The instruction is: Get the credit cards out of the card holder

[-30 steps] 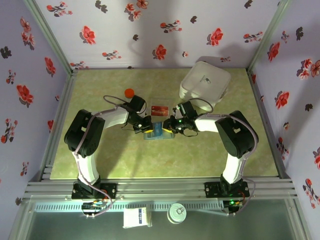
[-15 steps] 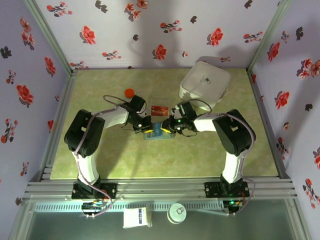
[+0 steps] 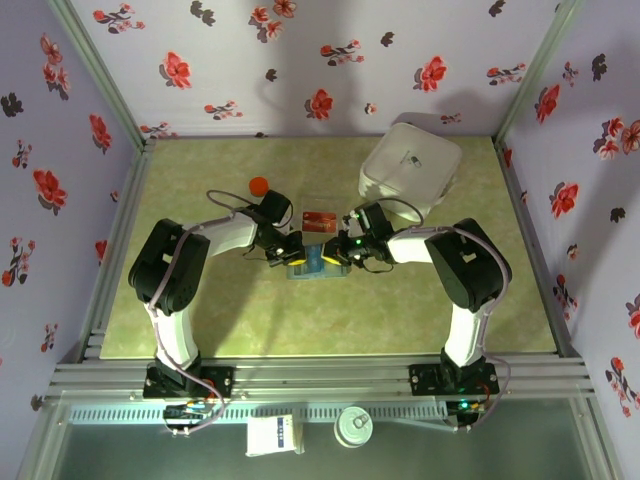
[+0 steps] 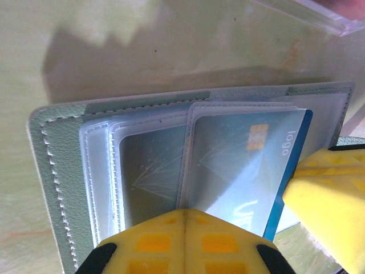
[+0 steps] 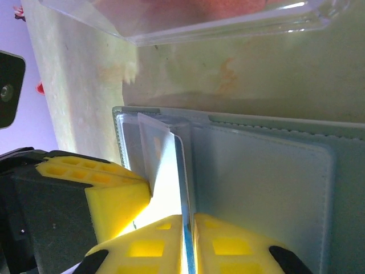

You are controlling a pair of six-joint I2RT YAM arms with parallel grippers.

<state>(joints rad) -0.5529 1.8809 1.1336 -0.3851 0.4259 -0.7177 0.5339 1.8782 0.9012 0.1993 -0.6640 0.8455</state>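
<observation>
The grey-blue card holder (image 3: 312, 263) lies open on the table between both arms, its clear sleeves (image 4: 142, 171) fanned up. A blue credit card (image 4: 251, 165) sticks partly out of a sleeve. My left gripper (image 4: 186, 212) is shut, pinching a clear sleeve edge of the card holder (image 4: 57, 171). My right gripper (image 5: 189, 220) is partly open around the blue credit card's (image 5: 183, 171) thin edge, beside the holder's right panel (image 5: 274, 182). The right finger (image 4: 328, 194) touches the card's end. A red credit card (image 3: 318, 221) lies just behind the holder.
A clear plastic box (image 5: 217, 17) sits right behind the holder, around the red card. A large white rounded case (image 3: 410, 165) stands at the back right. An orange ball (image 3: 259, 185) lies back left. Flowered walls enclose the table.
The right gripper's jaws have narrowed around the blue card's edge. Both arms have otherwise stayed almost still over the holder.
</observation>
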